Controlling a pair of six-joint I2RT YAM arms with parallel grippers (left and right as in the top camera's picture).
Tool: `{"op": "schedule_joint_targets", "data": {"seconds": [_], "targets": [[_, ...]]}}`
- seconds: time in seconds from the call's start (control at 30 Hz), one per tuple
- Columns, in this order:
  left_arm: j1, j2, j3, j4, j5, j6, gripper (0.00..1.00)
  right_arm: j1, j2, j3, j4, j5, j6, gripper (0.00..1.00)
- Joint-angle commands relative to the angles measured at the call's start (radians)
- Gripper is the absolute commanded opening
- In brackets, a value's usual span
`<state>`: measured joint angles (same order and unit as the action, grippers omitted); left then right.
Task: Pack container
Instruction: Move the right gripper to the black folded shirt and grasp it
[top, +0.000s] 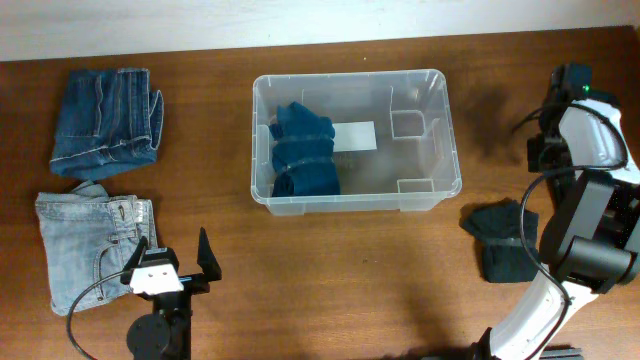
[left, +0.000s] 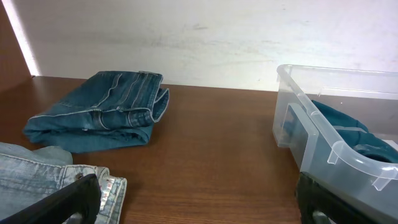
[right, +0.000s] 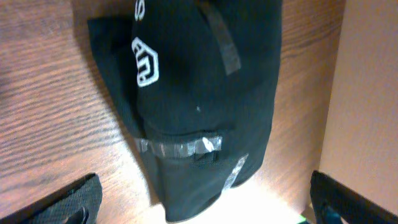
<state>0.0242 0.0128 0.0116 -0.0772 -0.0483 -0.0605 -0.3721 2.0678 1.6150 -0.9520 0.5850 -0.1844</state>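
I see L gripper (top: 174, 248) wide open; R gripper (right: 205, 200) wide over black garment (right: 193, 93); container (top: 350, 76) w/ blue cloth (top: 303, 150) inside.

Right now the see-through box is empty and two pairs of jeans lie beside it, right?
Not empty: the overhead view shows a folded dark blue garment inside the container. The dark jeans and the light jeans do lie beside it.

white emblem (right: 147, 67) on black garment (right: 205, 106), no legible text

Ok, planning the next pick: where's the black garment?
Overhead view: the black garment lies off the container's near right corner, beside the right arm.
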Motion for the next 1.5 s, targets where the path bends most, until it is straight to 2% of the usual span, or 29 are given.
{"op": "schedule_joint_targets", "data": {"seconds": [0.0, 0.3, 0.7, 0.83, 1.03, 1.13, 1.2, 1.23, 1.27, 1.4, 1.47], "targets": [[0.005, -0.007, -0.003, -0.003, 0.008, 0.008, 0.99, -0.010, 0.009, -0.066, 0.040, 0.032, -0.026, 0.99], [0.005, -0.007, -0.003, -0.003, 0.008, 0.008, 0.99, -0.017, 0.021, -0.198, 0.158, 0.056, -0.105, 0.98], [0.005, -0.007, -0.003, -0.003, 0.008, 0.008, 0.99, -0.081, 0.119, -0.203, 0.235, 0.058, -0.165, 0.98], [0.005, -0.007, -0.003, -0.003, 0.008, 0.008, 0.99, -0.082, 0.179, -0.203, 0.250, 0.132, -0.183, 0.98], [0.005, -0.007, -0.003, -0.003, 0.008, 0.008, 0.99, -0.080, 0.231, -0.203, 0.237, 0.051, -0.204, 0.98], [0.005, -0.007, -0.003, -0.003, 0.008, 0.008, 0.99, -0.081, 0.231, -0.203, 0.231, 0.039, -0.201, 0.91], [0.005, -0.007, -0.003, -0.003, 0.008, 0.008, 0.99, -0.081, 0.231, -0.203, 0.227, 0.019, -0.201, 0.80], [0.005, -0.007, -0.003, -0.003, 0.008, 0.008, 0.99, -0.081, 0.231, -0.203, 0.224, 0.007, -0.201, 0.72], [0.005, -0.007, -0.003, -0.003, 0.008, 0.008, 0.99, -0.081, 0.231, -0.203, 0.223, -0.012, -0.200, 0.58], [0.005, -0.007, -0.003, -0.003, 0.008, 0.008, 0.99, -0.081, 0.230, -0.203, 0.219, -0.036, -0.187, 0.45], [0.005, -0.007, -0.003, -0.003, 0.008, 0.008, 0.99, -0.081, 0.230, -0.196, 0.214, -0.035, -0.146, 0.33]]}}
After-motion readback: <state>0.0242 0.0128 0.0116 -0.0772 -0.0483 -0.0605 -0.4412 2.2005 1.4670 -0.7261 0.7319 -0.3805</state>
